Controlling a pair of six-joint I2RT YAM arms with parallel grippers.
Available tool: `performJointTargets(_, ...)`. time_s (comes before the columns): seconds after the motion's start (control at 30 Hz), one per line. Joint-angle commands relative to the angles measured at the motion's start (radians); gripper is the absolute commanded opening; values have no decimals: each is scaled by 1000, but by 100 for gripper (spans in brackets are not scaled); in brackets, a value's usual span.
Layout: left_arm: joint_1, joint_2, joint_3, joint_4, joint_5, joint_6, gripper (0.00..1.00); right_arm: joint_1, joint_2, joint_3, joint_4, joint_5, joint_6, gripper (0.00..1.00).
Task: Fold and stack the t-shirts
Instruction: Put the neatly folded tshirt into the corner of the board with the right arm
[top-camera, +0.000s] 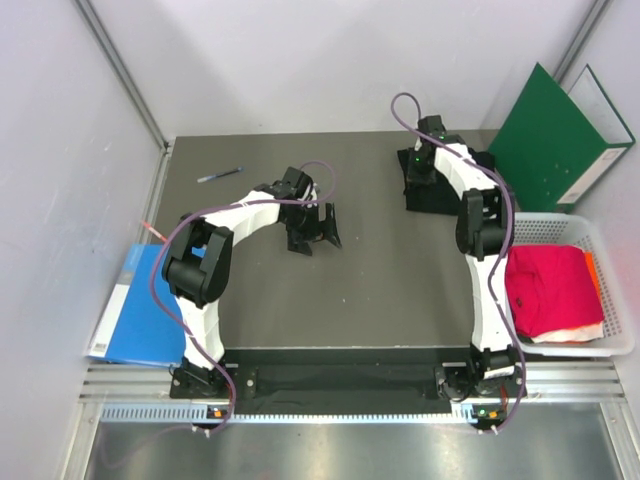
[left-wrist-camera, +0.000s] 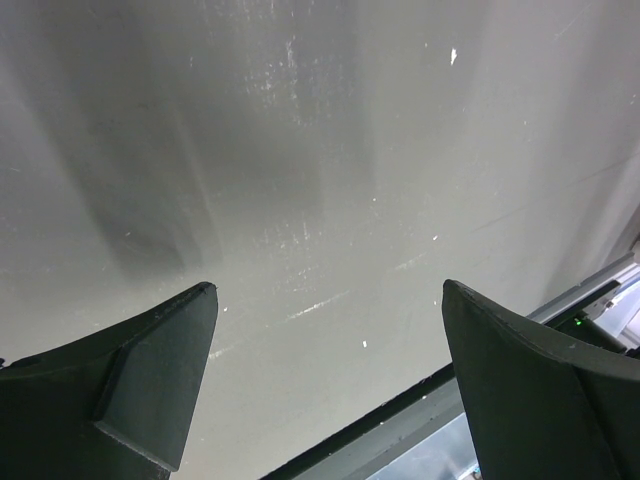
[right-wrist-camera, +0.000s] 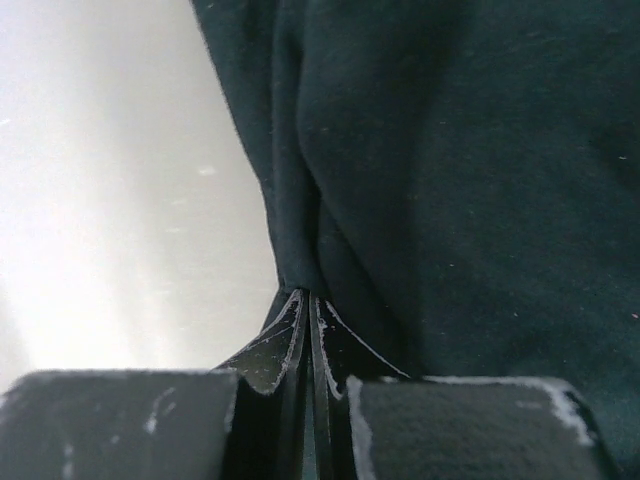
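Magenta-red t-shirt (top-camera: 550, 290) lies folded in the white basket (top-camera: 620, 330) at the near right, on white cloth (top-camera: 570, 333), with orange cloth (top-camera: 592, 272) at its far edge; a blue folder (top-camera: 140, 305) sits at the near left; mid-desk, the left claw (left-wrist-camera: 325, 290) hangs over the grey desk (top-camera: 380, 290) with its fingers spread wide; farther back on the right, the right claw (right-wrist-camera: 308, 295) is pinched tight on a fold of the black t-shirt (right-wrist-camera: 450, 150), which lies folded on the desk; a green folder (top-camera: 545, 135) stands beyond.

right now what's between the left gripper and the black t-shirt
Only bare grey table between the left gripper and the black t-shirt; nothing lies on that stretch. The top external view shows it.
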Motion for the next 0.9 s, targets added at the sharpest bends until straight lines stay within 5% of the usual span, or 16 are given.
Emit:
performJointTargets(0.0,-7,-56,-8,31,-1,-7,98,-83,-35,-37,-49,113,-38,0)
performJointTargets(0.4,-15,-57,-9,28,-10,-4,98,-140,-96,-68,-30,74,-58,4)
performJointTargets(0.5,-15,-60,-5,20,-27,8,98,-140,-162,-108,9,-12,-61,24)
performJointTargets(0.73,-15,-57,40,-39,-108,42,98,-97,-386,-353,179,-249,-76,99)
performJointTargets(0.87,-13,-54,63,-70,-151,72,98,-40,-556,-572,290,-332,-89,100)
